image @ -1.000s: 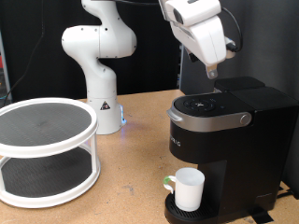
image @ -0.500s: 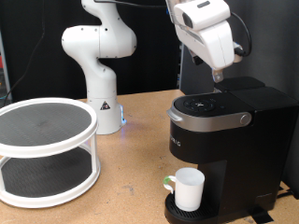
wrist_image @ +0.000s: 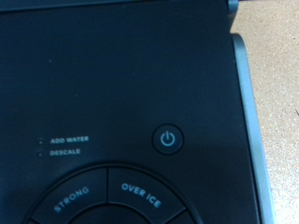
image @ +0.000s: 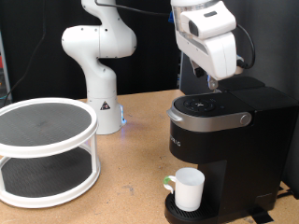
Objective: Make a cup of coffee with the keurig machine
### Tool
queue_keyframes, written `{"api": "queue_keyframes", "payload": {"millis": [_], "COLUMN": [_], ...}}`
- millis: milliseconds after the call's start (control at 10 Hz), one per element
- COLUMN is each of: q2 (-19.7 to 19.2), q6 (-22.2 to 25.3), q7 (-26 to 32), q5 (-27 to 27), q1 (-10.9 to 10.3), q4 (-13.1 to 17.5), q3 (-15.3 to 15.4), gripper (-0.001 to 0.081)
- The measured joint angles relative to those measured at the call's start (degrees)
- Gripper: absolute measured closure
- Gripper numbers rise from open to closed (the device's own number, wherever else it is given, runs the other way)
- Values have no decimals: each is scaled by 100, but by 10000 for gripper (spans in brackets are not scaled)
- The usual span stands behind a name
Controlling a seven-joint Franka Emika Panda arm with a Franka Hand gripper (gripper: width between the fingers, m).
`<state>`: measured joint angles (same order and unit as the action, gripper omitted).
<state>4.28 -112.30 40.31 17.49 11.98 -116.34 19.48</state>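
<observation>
Where exterior shows pincer (image: 214, 86), wrist only keurig machine (wrist_image: 112, 84) buttons.

The cup (image: 189, 189) stands on the drip base of the keurig machine (image: 224, 140), under its lid. The gripper (image: 213, 86) hangs just above that lid. The two-tier stand (image: 47, 149) sits well to the machine's left in the exterior view.

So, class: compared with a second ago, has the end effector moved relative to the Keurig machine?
Yes. The end effector has shifted slightly toward the exterior view's right and lower, closer to the Keurig machine's top.
</observation>
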Motion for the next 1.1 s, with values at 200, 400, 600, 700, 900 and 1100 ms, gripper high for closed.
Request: {"api": "queue_keyframes", "payload": {"millis": [200, 400, 600, 700, 900, 1100], "q2": [-22, -24, -21, -17, 13, 66], "q6": [-84, -260, -608, -760, -997, -1282], "q7": [0, 18, 142, 259, 487, 679], "q5": [-77, -118, -75, 25, 282, 561], "q1": [0, 0, 0, 0, 0, -9], "q4": [-54, -189, -400, -507, -701, -890], "q3": [5, 7, 8, 8, 8, 12], "gripper": [439, 591, 768, 794, 803, 804]}}
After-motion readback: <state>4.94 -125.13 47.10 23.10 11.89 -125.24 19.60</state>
